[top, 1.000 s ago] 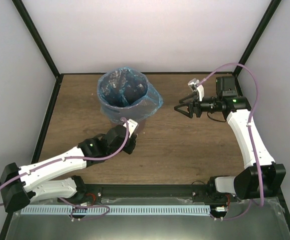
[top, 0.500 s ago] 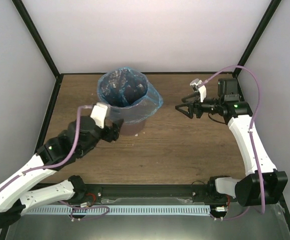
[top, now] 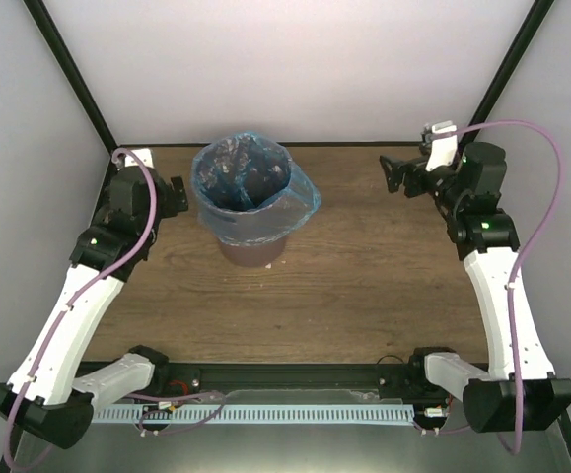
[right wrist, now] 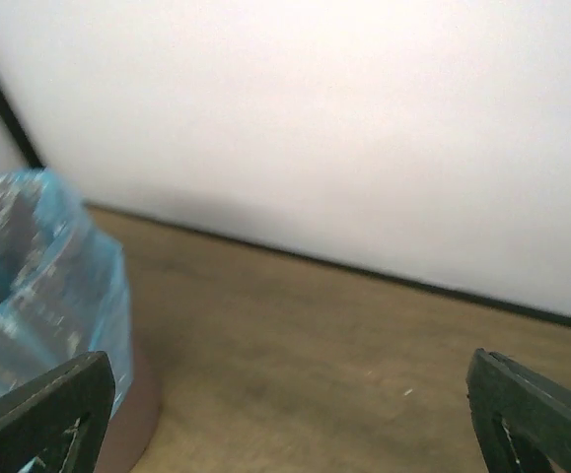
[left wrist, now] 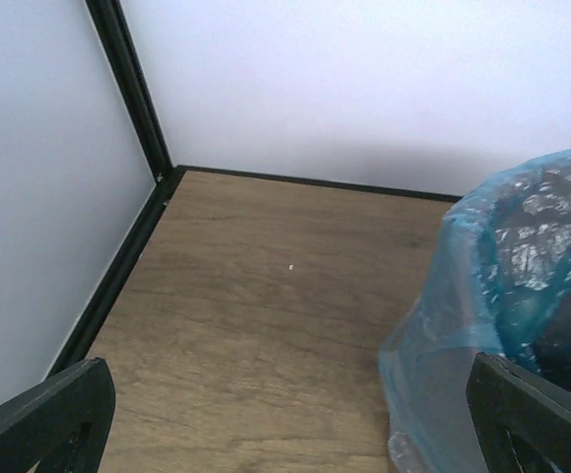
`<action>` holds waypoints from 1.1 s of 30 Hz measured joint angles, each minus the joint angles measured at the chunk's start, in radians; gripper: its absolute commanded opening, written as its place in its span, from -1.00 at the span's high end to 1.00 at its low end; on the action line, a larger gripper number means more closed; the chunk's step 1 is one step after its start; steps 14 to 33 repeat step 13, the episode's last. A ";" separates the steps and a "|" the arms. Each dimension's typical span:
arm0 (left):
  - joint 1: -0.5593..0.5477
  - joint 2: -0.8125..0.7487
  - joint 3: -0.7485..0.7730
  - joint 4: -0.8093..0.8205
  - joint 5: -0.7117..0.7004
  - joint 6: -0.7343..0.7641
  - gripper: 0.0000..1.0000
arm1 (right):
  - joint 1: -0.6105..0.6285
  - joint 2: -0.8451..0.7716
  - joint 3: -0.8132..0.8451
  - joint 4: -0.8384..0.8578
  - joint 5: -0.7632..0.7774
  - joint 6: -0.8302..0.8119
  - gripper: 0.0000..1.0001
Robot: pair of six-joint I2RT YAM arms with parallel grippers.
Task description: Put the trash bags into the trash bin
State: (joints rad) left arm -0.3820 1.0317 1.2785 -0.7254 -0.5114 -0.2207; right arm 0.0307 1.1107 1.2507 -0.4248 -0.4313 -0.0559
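Crinkly light-blue trash bag (top: 252, 197) lining upright mauve-brown trash bin (top: 252, 251), folded over rim.

Glossy crinkled plastic bag (top: 253, 192); matt plastic bin (top: 252, 251); wood-grain table (top: 364, 276)

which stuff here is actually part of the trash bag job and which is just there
Job:
- bag, blue, lining the bin and folded over its rim
- bin, mauve base showing below the bag

Just there:
- table
- frame post
No loose clutter shows in any view.
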 measured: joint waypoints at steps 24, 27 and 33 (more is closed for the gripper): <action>0.076 -0.064 -0.101 0.087 0.103 0.050 -1.00 | -0.001 -0.046 -0.003 0.076 0.171 0.105 -1.00; 0.076 -0.064 -0.101 0.087 0.103 0.050 -1.00 | -0.001 -0.046 -0.003 0.076 0.171 0.105 -1.00; 0.076 -0.064 -0.101 0.087 0.103 0.050 -1.00 | -0.001 -0.046 -0.003 0.076 0.171 0.105 -1.00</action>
